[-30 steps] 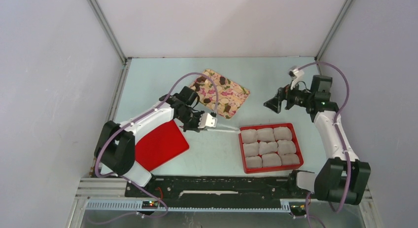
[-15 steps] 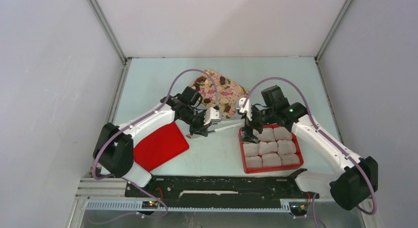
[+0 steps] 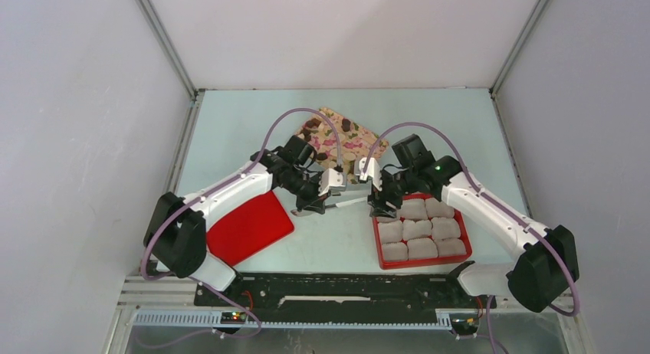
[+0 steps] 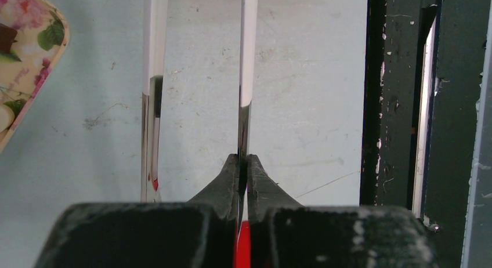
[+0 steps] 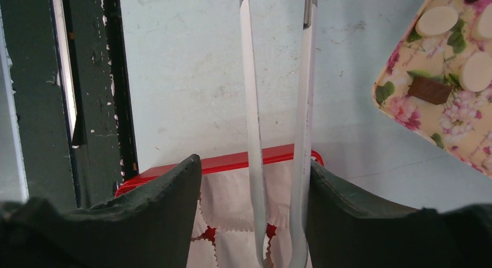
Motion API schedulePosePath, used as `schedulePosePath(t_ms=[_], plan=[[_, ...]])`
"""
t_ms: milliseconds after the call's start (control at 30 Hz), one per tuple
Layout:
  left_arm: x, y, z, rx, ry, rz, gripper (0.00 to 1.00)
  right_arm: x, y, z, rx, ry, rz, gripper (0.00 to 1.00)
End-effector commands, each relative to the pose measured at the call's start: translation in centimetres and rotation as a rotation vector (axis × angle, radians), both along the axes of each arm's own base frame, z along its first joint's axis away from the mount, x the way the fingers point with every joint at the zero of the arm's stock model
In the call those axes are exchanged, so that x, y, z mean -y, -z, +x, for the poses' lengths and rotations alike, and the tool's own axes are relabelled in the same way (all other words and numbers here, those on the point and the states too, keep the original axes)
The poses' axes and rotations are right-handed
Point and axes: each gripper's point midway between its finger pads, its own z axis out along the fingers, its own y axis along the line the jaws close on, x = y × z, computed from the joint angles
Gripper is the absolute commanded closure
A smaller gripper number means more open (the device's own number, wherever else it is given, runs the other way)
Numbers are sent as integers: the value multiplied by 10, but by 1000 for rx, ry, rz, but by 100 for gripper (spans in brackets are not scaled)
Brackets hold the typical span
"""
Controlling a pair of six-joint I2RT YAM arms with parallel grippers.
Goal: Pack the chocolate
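Observation:
The chocolate lies on a flower-print tray [image 3: 369, 149] at the back: dark lumps [image 3: 346, 125] and pale cream rounds [image 5: 436, 20], with one dark piece [image 5: 429, 90] near the tray's corner. My left gripper [image 3: 334, 193] [image 4: 242, 159] is shut on one blade of white metal tongs [image 3: 354, 196] [image 4: 152, 105]; the other blade stands free to its left. My right gripper [image 3: 378, 198] [image 5: 254, 161] is open around the tongs' bent end [image 5: 301, 134]. Its right finger [image 5: 348, 204] touches one blade; the left finger [image 5: 168, 204] stands apart from the other.
A red box [image 3: 466, 233] lined with crinkled white paper cups [image 3: 418, 230] sits directly under my right gripper. Its red lid [image 3: 249, 225] lies flat beneath my left arm. The black base rail [image 3: 345, 289] runs along the near edge.
My right arm swung in from the far right to the tongs, and its jaws have narrowed around the bent end. My left gripper raised the tongs slightly and kept its hold.

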Motion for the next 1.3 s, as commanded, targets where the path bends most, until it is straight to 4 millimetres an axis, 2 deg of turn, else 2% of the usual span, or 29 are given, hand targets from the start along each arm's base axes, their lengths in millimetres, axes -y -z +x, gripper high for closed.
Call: schedulePosePath(t_ms=[0,100,200,233,333,433,500,600,667,1000,1133,1267], plan=[[4,-11,4,71,18,-46,95,-5,-13,7,4,19,31,42],[2,-6,4,72,25,-36,94,-4,-14,13,1,55,36,54],[3,-5,3,66,31,-36,93,-4,-14,16,5,69,38,60],[2,-4,3,68,34,-35,91,-4,-15,17,5,70,40,62],[0,0,1,86,46,-37,76,-3,-17,16,-7,71,59,69],[-4,8,-1,171,101,-59,64,-4,-21,14,-35,69,91,71],[-6,15,3,220,90,-62,61,-4,-21,15,-50,73,103,71],[-3,12,2,221,105,-97,57,-3,-20,16,-71,77,110,72],[1,12,5,217,94,-112,52,-3,-19,15,-81,79,112,72],[10,16,11,169,93,-111,54,1,-18,15,-98,90,109,73],[-3,22,18,158,61,8,55,4,-19,15,-100,98,112,73],[-18,33,12,126,64,93,57,5,-19,16,-88,97,118,72]])
